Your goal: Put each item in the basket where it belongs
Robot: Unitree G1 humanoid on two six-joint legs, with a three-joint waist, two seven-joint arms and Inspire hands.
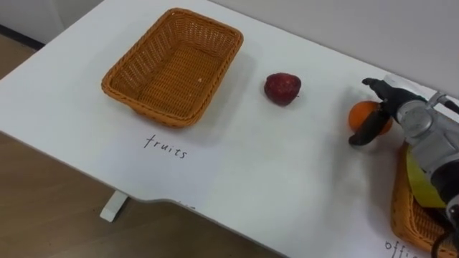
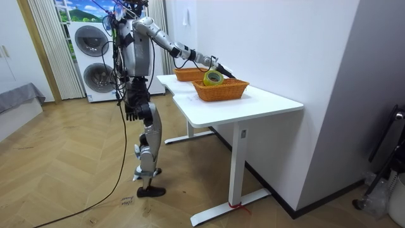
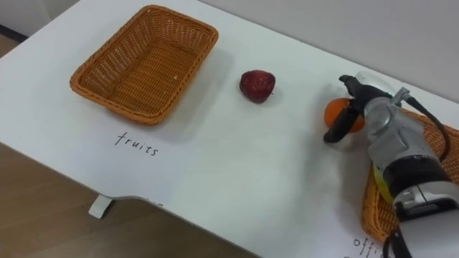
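1. Currently the right hand [image 1: 401,111] is well to the right of the fruit basket [image 1: 107,82], with its fingers and thumb open around the orange [image 1: 364,113], close above the table [image 1: 272,165].
2. A red apple [image 1: 282,88] lies just right of the fruit basket, apart from its rim, with bare tabletop on every side.
3. The fruit basket is empty. A handwritten label [image 1: 166,145] lies in front of it, close to the table's near edge.
4. Open white surface runs from the fruit basket's right rim to the orange, broken only by the apple.
5. Farthest right of the fruit basket, the office basket [image 1: 401,215] holds a yellow tape roll [image 1: 419,186].
6. The left hand [image 2: 131,114] hangs by the robot's hip; it is open.
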